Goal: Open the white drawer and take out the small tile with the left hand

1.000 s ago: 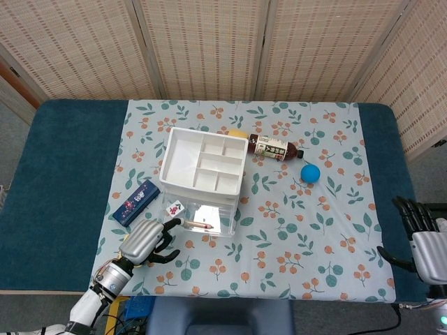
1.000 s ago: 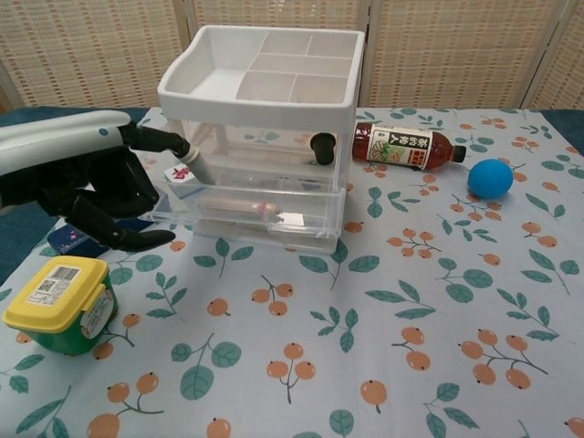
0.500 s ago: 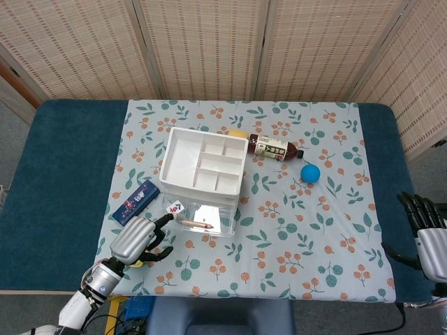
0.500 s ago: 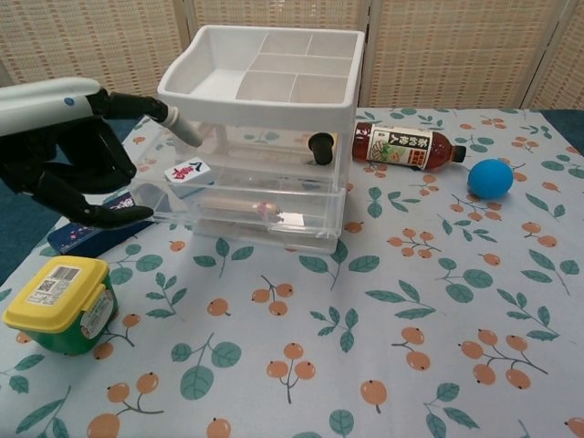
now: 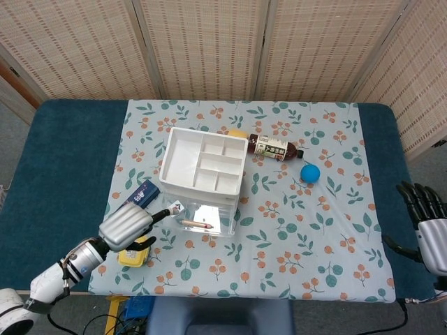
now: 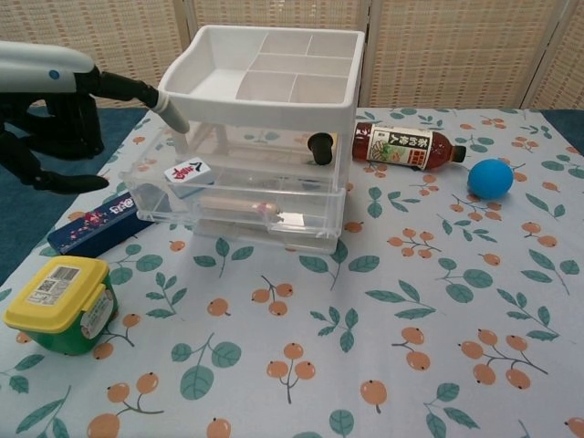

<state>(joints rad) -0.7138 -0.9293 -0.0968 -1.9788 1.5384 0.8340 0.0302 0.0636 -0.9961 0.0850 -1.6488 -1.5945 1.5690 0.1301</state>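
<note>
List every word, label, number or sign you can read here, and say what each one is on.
Tile: a red character and a dark mark above it, too small to read.
Bottle: label with large dark characters on white, not sharp enough to quote.
Yellow-lidded jar: white sticker with a barcode, print too small to read.
Blue box: pale print along its top, blurred.
Nothing readable on the drawer unit or the ball.

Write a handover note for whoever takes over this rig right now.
Left hand: holds nothing, one finger stretched toward the drawer unit, clear of the tile.
Right hand: open, idle at the table's right edge.
White drawer: pulled open, a pencil inside.
Small tile: resting at the drawer's left front corner.
Done: drawer open.
Left: grip the tile with the left hand and lift it out.
</note>
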